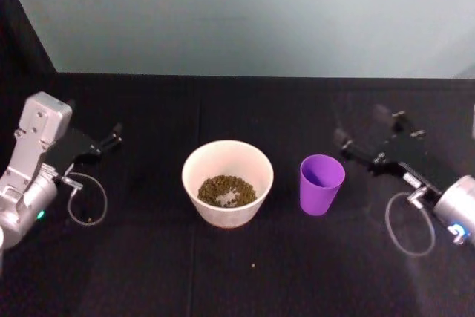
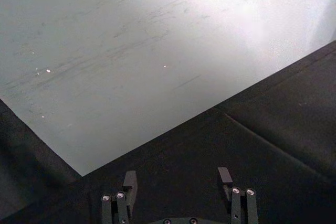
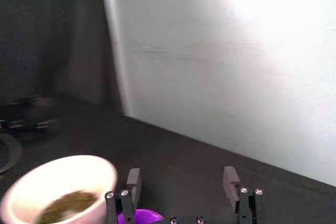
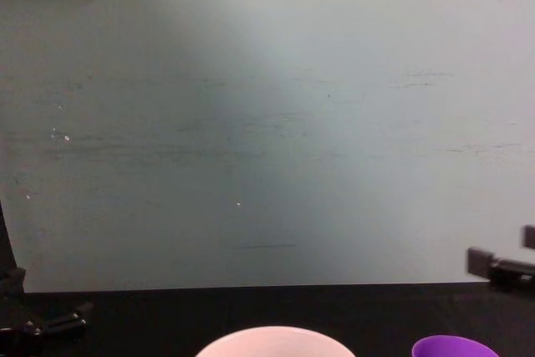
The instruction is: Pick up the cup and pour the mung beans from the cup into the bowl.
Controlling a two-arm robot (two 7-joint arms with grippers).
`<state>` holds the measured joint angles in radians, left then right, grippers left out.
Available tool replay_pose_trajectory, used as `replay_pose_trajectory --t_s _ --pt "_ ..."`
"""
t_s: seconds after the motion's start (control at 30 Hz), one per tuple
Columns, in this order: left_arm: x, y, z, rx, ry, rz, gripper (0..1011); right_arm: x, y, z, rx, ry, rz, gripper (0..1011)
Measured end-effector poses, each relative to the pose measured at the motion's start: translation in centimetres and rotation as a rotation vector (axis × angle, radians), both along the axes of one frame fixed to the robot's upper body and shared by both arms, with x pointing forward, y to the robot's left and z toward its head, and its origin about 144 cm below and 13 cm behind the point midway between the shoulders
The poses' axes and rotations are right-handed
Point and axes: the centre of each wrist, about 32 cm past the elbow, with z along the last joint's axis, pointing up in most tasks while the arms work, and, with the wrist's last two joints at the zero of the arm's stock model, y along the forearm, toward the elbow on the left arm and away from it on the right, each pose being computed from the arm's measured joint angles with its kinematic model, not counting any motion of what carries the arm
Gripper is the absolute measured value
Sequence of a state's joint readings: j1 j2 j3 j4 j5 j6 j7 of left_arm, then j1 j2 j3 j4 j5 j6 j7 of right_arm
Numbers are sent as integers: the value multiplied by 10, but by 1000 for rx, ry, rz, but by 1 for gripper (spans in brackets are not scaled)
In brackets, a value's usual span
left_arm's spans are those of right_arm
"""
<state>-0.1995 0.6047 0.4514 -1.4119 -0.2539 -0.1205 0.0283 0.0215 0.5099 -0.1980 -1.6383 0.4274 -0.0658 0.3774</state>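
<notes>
Head view: stood upright on the black desk (image 1: 148, 272), the cup (image 1: 322, 183), just right of the bowl (image 1: 228, 182) and not touching it. Held mung beans (image 1: 226, 191) already, the bowl; looked empty, the cup, as far as its inside showed. Judged light, stiff and smooth-sided, so likely slippery; best taken across the middle of its tapered wall, below the rim, without squeezing hard. Hovered just right of the cup, the right end effector (image 1: 364, 135), spread wide and gripping nothing. Sat far left, well apart from the bowl, the left end effector (image 1: 111, 139), idle. Lay a stray bean or two on the desk near the bowl.

Left wrist view: showed the left end effector (image 2: 178, 179) with fingers wide apart over bare desk, nothing between them.

Right wrist view: showed the right end effector (image 3: 181, 179) spread wide, a sliver of the cup (image 3: 139, 216) low by one finger, the rest cut off. Blurred but recognisable, the bowl (image 3: 58, 182) with beans inside.

Chest view: cut off at the lower edge, both the bowl (image 4: 276, 342) and cup (image 4: 456, 346), rims alone visible. Poked in at the right edge, part of the right end effector (image 4: 501, 269).
</notes>
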Motion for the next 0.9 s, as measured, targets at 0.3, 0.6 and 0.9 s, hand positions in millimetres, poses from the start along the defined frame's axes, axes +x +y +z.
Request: replay_pose_trajectory --t_s 0.3,0.6,0.9 --pt "0 0 0 0 0 0 1000 -12 6 -3 -16 -3 -232 1004" --pt "0 0 0 0 0 0 1000 -5 11 -19 -43 9 -289 1004" --pt "0 0 0 0 0 0 1000 -6 10 -16 -38 5 -277 1004"
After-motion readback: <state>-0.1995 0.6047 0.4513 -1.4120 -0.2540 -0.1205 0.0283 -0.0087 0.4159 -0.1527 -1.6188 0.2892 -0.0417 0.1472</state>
